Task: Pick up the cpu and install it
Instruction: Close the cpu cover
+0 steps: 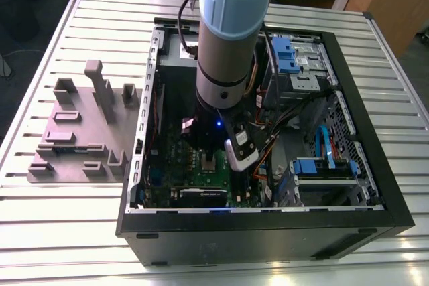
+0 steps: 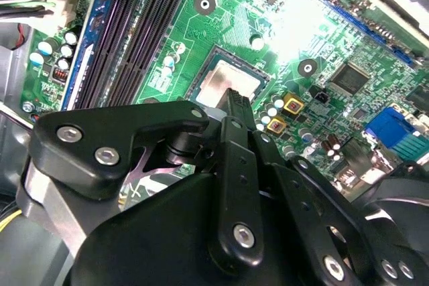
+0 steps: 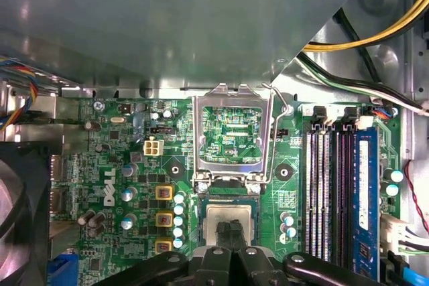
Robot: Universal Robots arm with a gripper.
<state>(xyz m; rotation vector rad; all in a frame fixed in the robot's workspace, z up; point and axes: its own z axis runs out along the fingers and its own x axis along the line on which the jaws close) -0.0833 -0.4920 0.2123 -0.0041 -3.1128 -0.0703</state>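
one sweep across the exterior view, from its left: a grey fixture plate lies on the slatted counter, then the open computer case just beside it, and my arm reaches down into the case's middle over the green board. in both wrist views the cpu lies flat in its socket, and the tool stands right over it, its fingers drawn together, not clasped round the cpu's edges. whether the tips press on its top, i cannot tell. the cpu is square, with no long axis, and lies straight below the tool. the socket's metal frame stands hinged open just beyond it; i judge the cpu seated but not yet clamped.
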